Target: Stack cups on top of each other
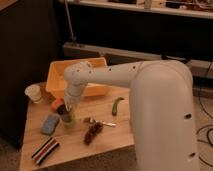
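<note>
The translucent pale green cup (68, 120) stands upright on the left part of the wooden table (75, 145). A dark shape (65, 115) sits at its mouth, directly under my gripper; I cannot tell whether it is the dark grey-brown cup or part of the gripper. My gripper (67, 111) hangs straight down from the white arm (107, 76) and reaches the green cup's rim. The small orange ball (57, 105) lies just left of the gripper.
A flat blue sponge (50, 123) lies left of the green cup. A black-and-white striped block (45, 150) is at the front left. A white cup (34, 93) and a yellow bin (75, 76) stand at the back. A green pod (116, 106), dark grapes (92, 133) and a utensil (101, 122) lie to the right.
</note>
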Tool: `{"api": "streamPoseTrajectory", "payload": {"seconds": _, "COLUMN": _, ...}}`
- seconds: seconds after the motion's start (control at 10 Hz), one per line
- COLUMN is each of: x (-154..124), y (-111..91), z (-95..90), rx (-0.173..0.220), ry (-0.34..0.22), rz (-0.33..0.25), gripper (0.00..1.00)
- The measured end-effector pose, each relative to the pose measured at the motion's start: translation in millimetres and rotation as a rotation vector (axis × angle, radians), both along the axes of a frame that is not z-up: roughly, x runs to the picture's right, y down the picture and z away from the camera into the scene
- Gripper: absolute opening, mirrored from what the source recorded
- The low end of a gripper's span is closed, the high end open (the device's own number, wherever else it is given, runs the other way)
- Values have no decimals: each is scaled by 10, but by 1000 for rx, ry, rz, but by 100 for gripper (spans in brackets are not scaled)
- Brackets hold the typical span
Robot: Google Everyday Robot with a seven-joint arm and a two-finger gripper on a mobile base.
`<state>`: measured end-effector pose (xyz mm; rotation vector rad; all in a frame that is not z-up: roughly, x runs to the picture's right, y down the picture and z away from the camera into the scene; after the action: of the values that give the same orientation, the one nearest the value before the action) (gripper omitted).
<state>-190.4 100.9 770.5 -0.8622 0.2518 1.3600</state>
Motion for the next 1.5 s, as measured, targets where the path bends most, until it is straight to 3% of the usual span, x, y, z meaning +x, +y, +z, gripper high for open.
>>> {"api": "streamPoseTrajectory", "payload": {"seconds": 0.1, "x": -9, "y": 17, "z": 18, "rx": -8, "ry": -3, "rz": -3, "gripper": 4}}
{"api": "streamPoseTrajectory", "payload": {"seconds": 0.8, "x": 45, "y": 77, "z": 55, "rx": -39, "ry": 22, "rz": -4, "gripper": 73}}
{"api": "streamPoseTrajectory", "payload": {"seconds": 0.9, "x": 59, "y": 92, "z": 72, "rx": -43, "ry": 22, "rz": 1, "gripper": 79}}
{"api": "streamPoseTrajectory", "payload": {"seconds": 1.5, "x": 18, "y": 140, "z": 140, "rx": -47, "ry": 10, "rz": 1, "gripper": 80}}
